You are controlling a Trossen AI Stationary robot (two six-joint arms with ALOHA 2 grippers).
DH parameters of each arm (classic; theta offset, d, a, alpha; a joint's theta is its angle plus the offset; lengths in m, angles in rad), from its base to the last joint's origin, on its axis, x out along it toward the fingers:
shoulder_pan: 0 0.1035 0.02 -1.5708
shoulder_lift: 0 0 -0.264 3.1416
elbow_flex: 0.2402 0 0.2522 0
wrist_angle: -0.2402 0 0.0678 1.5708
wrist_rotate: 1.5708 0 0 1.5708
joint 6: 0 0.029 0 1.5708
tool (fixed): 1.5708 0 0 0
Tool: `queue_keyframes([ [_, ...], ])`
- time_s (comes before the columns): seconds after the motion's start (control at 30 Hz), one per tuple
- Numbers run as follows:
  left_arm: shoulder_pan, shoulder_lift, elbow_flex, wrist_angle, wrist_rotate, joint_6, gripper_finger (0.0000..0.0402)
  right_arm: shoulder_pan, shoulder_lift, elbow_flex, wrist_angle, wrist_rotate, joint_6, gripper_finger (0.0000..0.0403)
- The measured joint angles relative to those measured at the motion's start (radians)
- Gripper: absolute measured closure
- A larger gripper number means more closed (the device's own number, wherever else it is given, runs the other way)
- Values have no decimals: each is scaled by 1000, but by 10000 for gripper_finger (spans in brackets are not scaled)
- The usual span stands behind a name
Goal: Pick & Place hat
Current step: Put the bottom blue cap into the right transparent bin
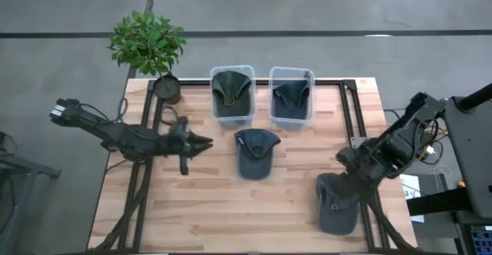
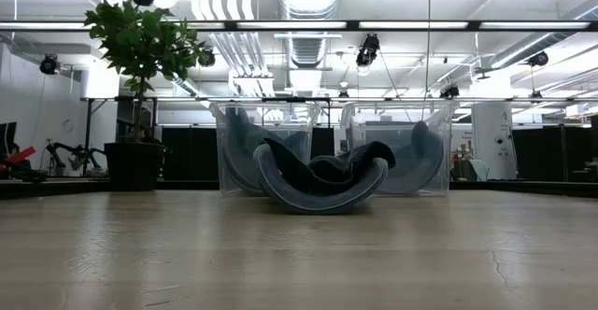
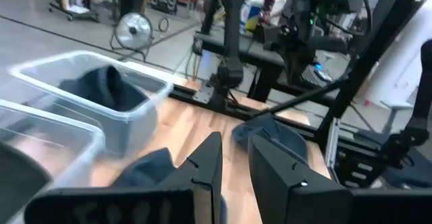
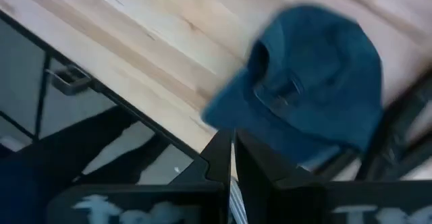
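A dark blue hat [image 1: 256, 151] lies on the middle of the table, crown down, and shows in the low view as a curved shape [image 2: 322, 175]. A second hat [image 1: 337, 203] lies near the table's right front corner [image 4: 310, 82]. My right gripper [image 1: 350, 174] hangs well above this hat, pointing steeply down, shut [image 4: 233, 150], with nothing between its fingers. My left gripper [image 1: 204, 142] reaches level from the left, a short way left of the middle hat. Its fingers [image 3: 235, 143] stand a narrow gap apart, with nothing between them.
Two clear bins [image 1: 232, 94] [image 1: 291, 94] stand at the table's far edge, each with a dark hat inside. A potted plant [image 1: 150, 44] stands at the far left corner. Black frame rails [image 1: 361, 117] run along the table's left and right sides.
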Motion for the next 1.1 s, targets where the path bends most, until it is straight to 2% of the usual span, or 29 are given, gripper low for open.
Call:
queue_keyframes([
  [0.3, 0, 231, 115, 37, 33, -23, 335, 205, 3, -45, -24, -57, 300, 385],
  [0.53, 0, 337, 196, 37, 39, -21, 335, 281, 5, -109, 20, -60, 368, 385],
  [0.67, 1, 366, 217, 37, 38, -33, 335, 292, 4, -158, 111, -70, 378, 385],
  [0.87, 1, 390, 222, 35, 39, -59, 335, 293, 5, -286, 330, -195, 401, 383],
  [1.0, 0, 391, 222, 30, 39, -75, 335, 294, 6, -374, 476, -208, 434, 365],
  [1.1, 1, 391, 222, 28, 39, -73, 335, 294, 6, -418, 506, -216, 499, 348],
])
